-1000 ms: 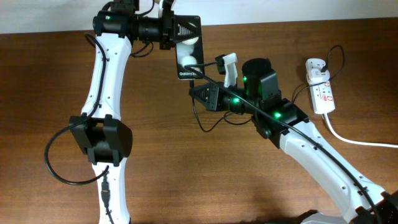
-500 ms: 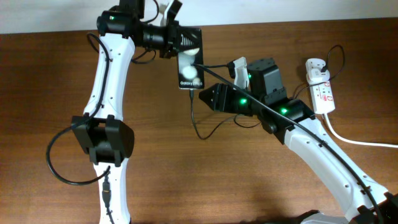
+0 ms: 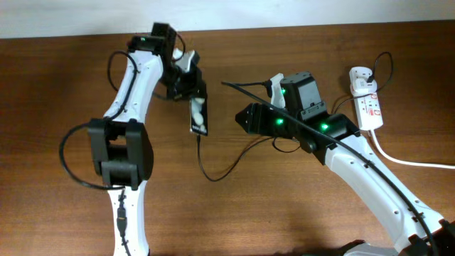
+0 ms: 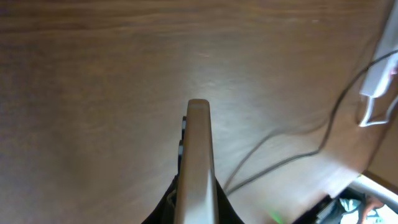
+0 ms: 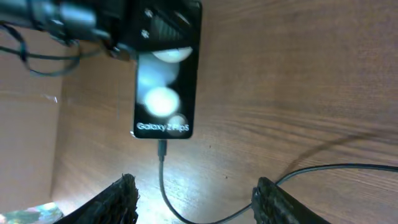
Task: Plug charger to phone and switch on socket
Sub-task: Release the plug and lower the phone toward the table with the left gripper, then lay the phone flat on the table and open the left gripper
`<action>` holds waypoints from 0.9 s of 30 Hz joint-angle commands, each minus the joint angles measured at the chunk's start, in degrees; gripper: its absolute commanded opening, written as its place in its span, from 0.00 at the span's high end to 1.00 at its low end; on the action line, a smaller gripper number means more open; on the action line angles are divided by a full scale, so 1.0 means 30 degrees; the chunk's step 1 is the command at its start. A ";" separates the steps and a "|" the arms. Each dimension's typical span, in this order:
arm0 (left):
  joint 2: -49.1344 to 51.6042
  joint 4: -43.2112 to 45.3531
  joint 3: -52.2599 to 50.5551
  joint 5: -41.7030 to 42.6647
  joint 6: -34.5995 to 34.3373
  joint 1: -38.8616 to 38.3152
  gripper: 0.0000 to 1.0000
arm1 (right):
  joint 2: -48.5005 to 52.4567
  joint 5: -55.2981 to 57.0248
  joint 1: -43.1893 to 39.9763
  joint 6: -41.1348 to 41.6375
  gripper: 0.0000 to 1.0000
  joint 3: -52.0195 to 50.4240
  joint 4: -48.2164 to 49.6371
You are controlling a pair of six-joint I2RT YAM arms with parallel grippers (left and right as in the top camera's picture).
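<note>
Black glass in a firm grip: my left jaws are clamped on the top end of the phone [image 3: 199, 114]. Their dark fingers [image 4: 163, 208] press it from either side, and the left wrist camera sees only its thin edge standing out over the wooden surface [image 3: 284, 206]. Whether its lower end touches the wood I cannot tell. The screen shows white round blobs and a line of white text, and it faces my right jaws. Those stand wide apart and hold nothing, their fingertips [image 5: 127, 190] spread at the bottom of the right wrist view, with the phone straight ahead and clear of them. At the phone's end farthest from the left jaws, the plug tip of the charger [image 3: 212, 175] meets the port. From there the thin black cable drops away, loops across the surface between the two arms and runs toward the right arm. Well behind the right jaws, off to the outer side of that arm, lies the socket [image 3: 370, 110], a short white power strip with red marks. A white adapter block [image 3: 361, 77] is seated at its far end. A thick white cord [image 3: 409, 161] trails off its near end toward the edge of the overhead view.
</note>
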 commanded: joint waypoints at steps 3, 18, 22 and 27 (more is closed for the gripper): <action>-0.0109 0.2193 -0.2812 0.0102 0.0102 0.0080 1.00 | 0.0474 0.0240 -0.0066 -0.0262 0.38 0.0233 -0.0044; -0.0109 0.4313 -0.4889 -0.0393 0.0102 0.0080 0.79 | 0.0634 0.0240 -0.0073 -0.0262 0.38 0.0233 -0.0117; -0.0109 0.4313 -0.4889 -0.0459 0.0109 0.0080 0.71 | 0.0634 0.0240 -0.0073 -0.0262 0.38 0.0233 -0.0109; -0.0109 0.4313 -0.4889 -0.2477 0.0102 0.0080 0.62 | 0.0634 0.0240 -0.0073 -0.0262 0.38 0.0233 -0.0109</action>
